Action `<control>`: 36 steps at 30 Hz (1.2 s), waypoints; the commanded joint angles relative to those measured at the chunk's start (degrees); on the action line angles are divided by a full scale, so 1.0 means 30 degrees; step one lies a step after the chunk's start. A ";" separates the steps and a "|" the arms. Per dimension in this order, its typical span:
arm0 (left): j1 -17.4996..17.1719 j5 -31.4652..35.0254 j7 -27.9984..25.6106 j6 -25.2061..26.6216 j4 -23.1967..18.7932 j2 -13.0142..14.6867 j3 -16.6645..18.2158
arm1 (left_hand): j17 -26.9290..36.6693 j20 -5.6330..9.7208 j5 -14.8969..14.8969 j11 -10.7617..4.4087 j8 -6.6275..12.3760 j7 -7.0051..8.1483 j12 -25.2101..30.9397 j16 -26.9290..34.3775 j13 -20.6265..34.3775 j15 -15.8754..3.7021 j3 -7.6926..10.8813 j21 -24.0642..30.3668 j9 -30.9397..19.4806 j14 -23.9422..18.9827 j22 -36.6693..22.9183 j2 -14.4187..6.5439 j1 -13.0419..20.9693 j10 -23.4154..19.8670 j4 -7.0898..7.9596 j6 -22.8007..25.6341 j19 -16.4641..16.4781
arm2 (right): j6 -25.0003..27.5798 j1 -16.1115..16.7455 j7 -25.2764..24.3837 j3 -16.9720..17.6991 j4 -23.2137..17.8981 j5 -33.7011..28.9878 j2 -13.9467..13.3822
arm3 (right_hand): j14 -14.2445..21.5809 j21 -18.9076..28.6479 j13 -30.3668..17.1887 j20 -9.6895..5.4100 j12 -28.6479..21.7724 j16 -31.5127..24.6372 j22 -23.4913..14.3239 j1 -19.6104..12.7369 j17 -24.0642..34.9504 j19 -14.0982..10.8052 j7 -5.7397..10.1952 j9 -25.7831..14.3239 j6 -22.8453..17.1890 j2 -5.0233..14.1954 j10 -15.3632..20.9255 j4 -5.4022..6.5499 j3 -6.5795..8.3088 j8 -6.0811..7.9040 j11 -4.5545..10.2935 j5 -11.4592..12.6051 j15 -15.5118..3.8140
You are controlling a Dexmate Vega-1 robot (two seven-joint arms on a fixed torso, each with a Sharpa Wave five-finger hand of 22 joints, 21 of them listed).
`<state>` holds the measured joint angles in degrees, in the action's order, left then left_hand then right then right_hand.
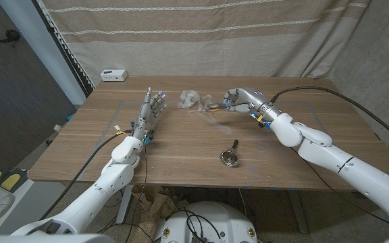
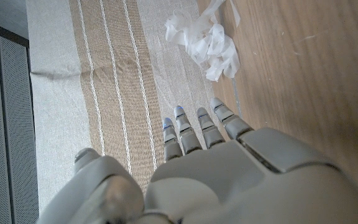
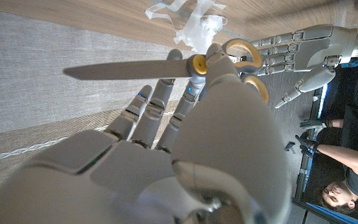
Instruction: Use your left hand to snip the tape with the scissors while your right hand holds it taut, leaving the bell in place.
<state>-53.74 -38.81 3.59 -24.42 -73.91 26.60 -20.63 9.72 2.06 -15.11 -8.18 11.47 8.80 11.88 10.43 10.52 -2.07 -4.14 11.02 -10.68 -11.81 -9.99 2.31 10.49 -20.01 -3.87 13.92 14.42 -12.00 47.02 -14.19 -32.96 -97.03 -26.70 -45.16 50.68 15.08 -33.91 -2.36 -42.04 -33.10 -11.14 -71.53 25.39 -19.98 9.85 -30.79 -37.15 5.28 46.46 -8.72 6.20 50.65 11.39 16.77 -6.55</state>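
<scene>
The right hand (image 1: 238, 98) holds the scissors (image 3: 166, 67), not the left: in the right wrist view its fingers (image 3: 143, 107) are clamped on them near the pivot, not around the yellow-ringed handles, the closed grey blades sticking out sideways past them. In the head view the scissors are mostly hidden under that hand, with just a yellow loop visible at its tip, close to the tape (image 1: 191, 99), a crumpled whitish clump lying on the far middle of the wooden worktop (image 1: 181, 148). Whether the blades touch the tape is hard to make out. The left hand (image 1: 150, 110) is held above the worktop just beside the tape on its left, fingers (image 2: 199, 124) straight, slightly apart and holding nothing; its wrist view shows the clump just beyond the fingertips. The bell (image 1: 230, 156) sits alone nearer the front edge, well apart from both hands, small and dark, its details unclear. A small white box (image 1: 113, 75) rests at the far left corner.
</scene>
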 commanded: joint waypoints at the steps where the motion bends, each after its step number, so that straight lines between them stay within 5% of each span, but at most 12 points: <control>1: 0.0049 -0.0061 0.0094 -0.0086 0.0127 -0.0071 -0.0020 | 0.0041 -0.0017 -0.0093 -0.0028 0.0015 0.0103 0.0014 0.0101 0.0111 -0.2057 -0.0169 0.0095 -0.0032 -0.0248 -0.0054 0.0001 -0.0132 -0.0211 0.0037 0.0037 0.0158 | -0.0380 0.0477 -0.0695 0.0576 -0.0094 0.0722 0.0124 | 0.0687 0.0062 -0.0375 -0.0971 -0.0179 -0.0439 -0.0143 -0.1494 0.0380 -0.0044 0.0107 0.0163 0.0459 0.1429 -0.0233 0.0395 0.0198 -0.0158 0.0057 0.0041 -0.2406; 6: 0.0046 -0.0046 0.0120 -0.0084 0.0116 -0.0084 -0.0053 | 0.0043 -0.0015 -0.0100 -0.0087 0.0036 0.0125 0.0041 0.0107 0.0112 -0.2068 -0.0203 0.0115 -0.0033 -0.0296 -0.0055 0.0005 -0.0176 -0.0296 0.0056 0.0107 0.0221 | -0.0524 0.0696 -0.1037 0.0853 -0.0128 0.0972 0.0156 | 0.1615 0.0300 -0.0399 -0.1150 -0.0223 -0.1071 -0.0230 -0.1623 0.1040 -0.0430 0.0088 0.0377 0.0534 0.1508 -0.0416 0.0503 0.0053 -0.0124 0.0099 -0.0044 -0.2380; 10: 0.0051 -0.0040 0.0136 -0.0079 0.0084 -0.0076 -0.0062 | 0.0045 -0.0040 -0.0108 -0.0079 0.0056 0.0150 0.0040 0.0117 0.0113 -0.2053 -0.0232 0.0116 -0.0034 -0.0352 -0.0056 0.0009 -0.0212 -0.0315 0.0071 0.0175 0.0236 | -0.0491 0.0860 -0.1006 0.1050 -0.0309 0.1193 0.0083 | 0.2359 0.0658 -0.0471 -0.1933 -0.0317 -0.1754 -0.0264 -0.2140 0.1906 -0.1117 -0.0065 0.0681 0.0496 0.1481 -0.0535 0.0409 -0.0066 -0.0037 0.0173 -0.0048 -0.2358; 16: 0.0117 -0.0056 0.0214 0.0016 0.0065 -0.0073 -0.0112 | 0.0048 -0.0059 -0.0124 -0.0183 0.0113 0.0144 0.0066 0.0141 0.0115 -0.2061 -0.0277 0.0126 -0.0035 -0.0465 -0.0057 0.0014 -0.0267 -0.0409 0.0095 0.0356 0.0278 | -0.0579 0.1177 -0.1545 0.1306 -0.0415 0.1192 0.0118 | 0.1954 0.0870 -0.0513 -0.2524 -0.0285 -0.1553 -0.0224 -0.2350 0.2025 -0.1586 -0.0390 0.0881 0.0499 0.1472 -0.0768 0.0441 -0.0151 0.0004 -0.0193 -0.0038 -0.2386; 22: 0.0196 -0.0076 0.0336 0.0019 0.0105 -0.0095 -0.0149 | 0.0053 -0.0060 -0.0142 -0.0194 0.0136 0.0099 0.0082 0.0153 0.0117 -0.2111 -0.0329 0.0138 -0.0035 -0.0552 -0.0059 0.0027 -0.0328 -0.0483 0.0119 0.0462 0.0330 | -0.0485 0.1463 -0.2020 0.1558 -0.0633 0.1131 0.0177 | 0.1559 0.0987 -0.0360 -0.2740 -0.0259 -0.1280 -0.0164 -0.2558 0.2025 -0.1833 -0.0477 0.1156 0.0282 0.1468 -0.0433 0.0435 -0.0176 0.0017 0.0080 -0.0056 -0.2404; 26: 0.0185 -0.0060 0.0343 0.0001 0.0080 -0.0084 -0.0154 | 0.0055 -0.0041 -0.0152 -0.0202 0.0167 0.0109 0.0083 0.0162 0.0118 -0.2136 -0.0358 0.0153 -0.0036 -0.0607 -0.0060 0.0036 -0.0361 -0.0506 0.0133 0.0566 0.0383 | -0.0754 0.1580 -0.2315 0.1714 -0.0635 0.1263 0.0249 | 0.1412 0.1011 0.0171 -0.2856 0.0028 -0.1163 -0.0139 -0.2762 0.1997 -0.1834 0.0108 0.1468 -0.0876 0.1288 0.0101 0.0342 -0.0212 0.0240 -0.0228 -0.0118 -0.2417; 36: -0.0012 0.0088 0.0156 0.0006 -0.0427 0.0127 -0.0109 | 0.0058 -0.0040 -0.0176 -0.0183 0.0169 0.0104 0.0078 0.0170 0.0120 -0.2157 -0.0413 0.0152 -0.0036 -0.0696 -0.0061 0.0048 -0.0419 -0.0532 0.0157 0.0635 0.0413 | -0.2064 0.1843 -0.3510 0.1998 -0.0215 0.1448 0.0707 | 0.1281 0.1055 0.0236 -0.2928 0.0025 -0.1003 -0.0143 -0.2848 0.1883 -0.1877 0.0168 0.1698 -0.1336 0.1260 0.0170 0.0334 -0.0270 0.0257 -0.0197 -0.0167 -0.2424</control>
<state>-53.31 -38.97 4.47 -24.59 -73.85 26.44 -21.02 9.72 2.06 -15.11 -8.78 11.67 9.14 11.88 10.43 10.82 -2.36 -4.94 11.25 -10.68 -13.32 -9.99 2.46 9.74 -21.25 -3.40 15.09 15.04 -14.99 51.52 -21.33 -28.03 -98.58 -23.06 -44.27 54.82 17.91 -33.15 -2.66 -42.06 -36.20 -11.45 -75.29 31.05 -25.00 10.45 -25.72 -40.65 4.69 46.30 -7.40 5.63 51.16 10.74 16.18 -8.10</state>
